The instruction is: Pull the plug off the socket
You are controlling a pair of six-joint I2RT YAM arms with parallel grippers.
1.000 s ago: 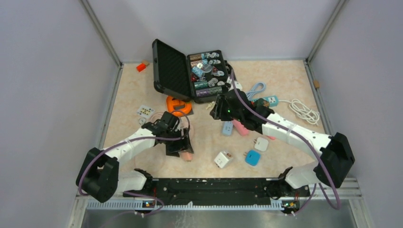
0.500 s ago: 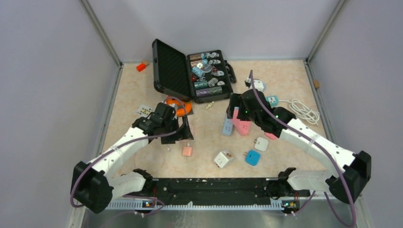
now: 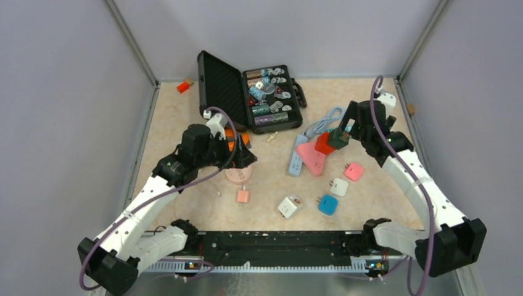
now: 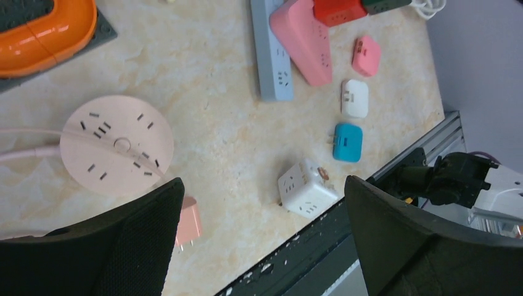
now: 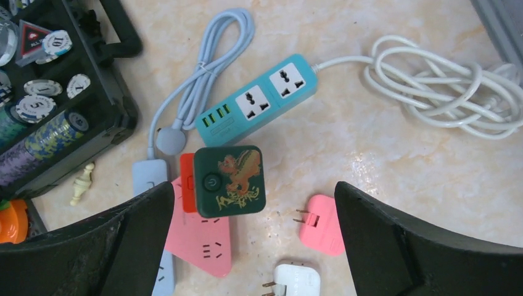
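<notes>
The small pink plug (image 3: 243, 196) lies loose on the table, just in front of the round pink socket (image 3: 234, 175) and apart from it. In the left wrist view the socket (image 4: 117, 145) shows bare slots and a pink cord leaving to the left. The plug (image 4: 188, 221) peeks out beside one finger. My left gripper (image 3: 242, 155) (image 4: 262, 185) hangs open above them, holding nothing. My right gripper (image 3: 343, 126) (image 5: 253, 188) is open too, raised over a dark green cube socket (image 5: 229, 182) at the right.
Below the right gripper lie a red cube (image 3: 324, 143), a pink triangular strip (image 5: 203, 243), a pale blue strip (image 3: 296, 159), a teal strip (image 5: 259, 98) and coiled white cord (image 5: 444, 86). Loose pink (image 3: 353, 171), white (image 3: 338, 187) and blue (image 3: 327, 205) plugs and a white cube (image 3: 289, 206) sit near the front. A black case (image 3: 247, 92) stands at the back.
My left gripper opened, left the pink plug on the table and rose, uncovering the round socket. My right gripper opened and swung away to the right.
</notes>
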